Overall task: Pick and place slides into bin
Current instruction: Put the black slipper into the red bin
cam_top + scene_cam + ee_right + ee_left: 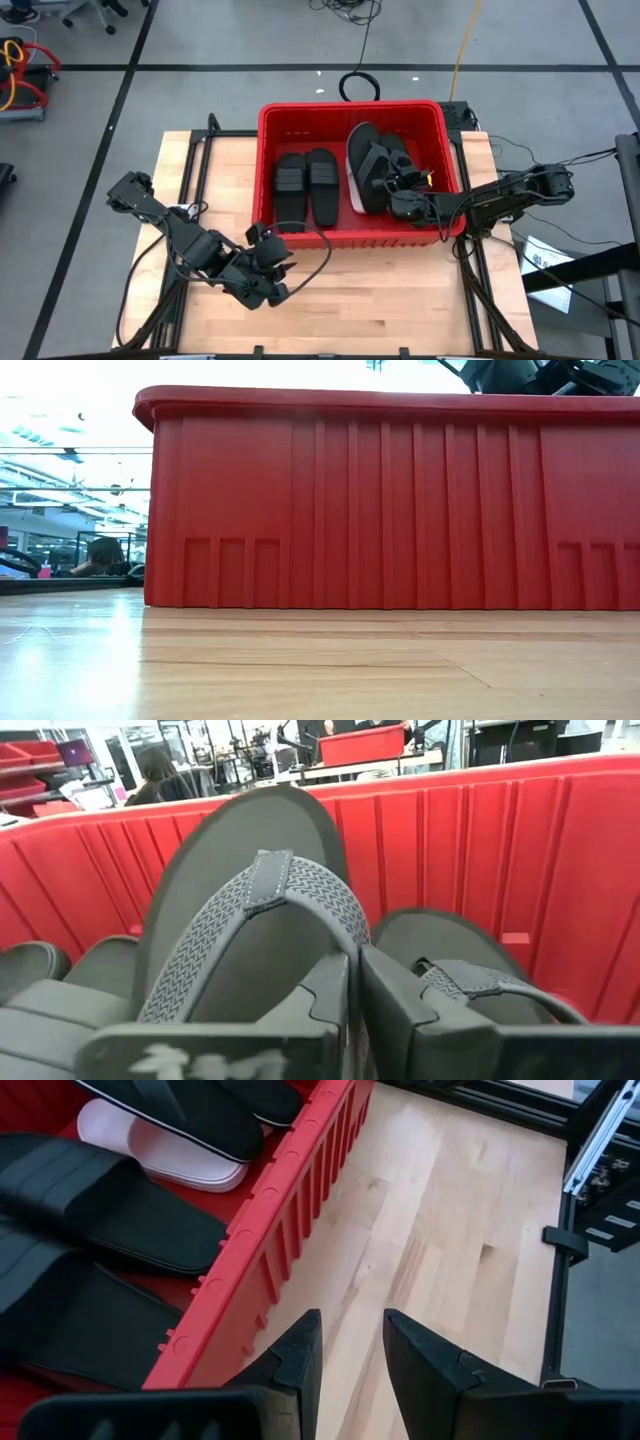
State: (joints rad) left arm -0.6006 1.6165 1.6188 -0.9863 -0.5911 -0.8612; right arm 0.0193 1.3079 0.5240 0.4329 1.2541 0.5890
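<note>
With our right pincer (407, 203) inside the red bin (300, 108), fingers nearly together around a black flip-flop's (250, 930) strap, we should part them fully before lifting clear, while our left pincer (268, 262) waits apart over the worktop (400, 310).

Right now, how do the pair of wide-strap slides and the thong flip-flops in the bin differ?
The wide-strap slides lie flat, side by side, on the bin's left; the thong flip-flops are piled at an angle on its right. The right gripper is at the flip-flops; nothing is near the slides. Both pairs are black.
</note>
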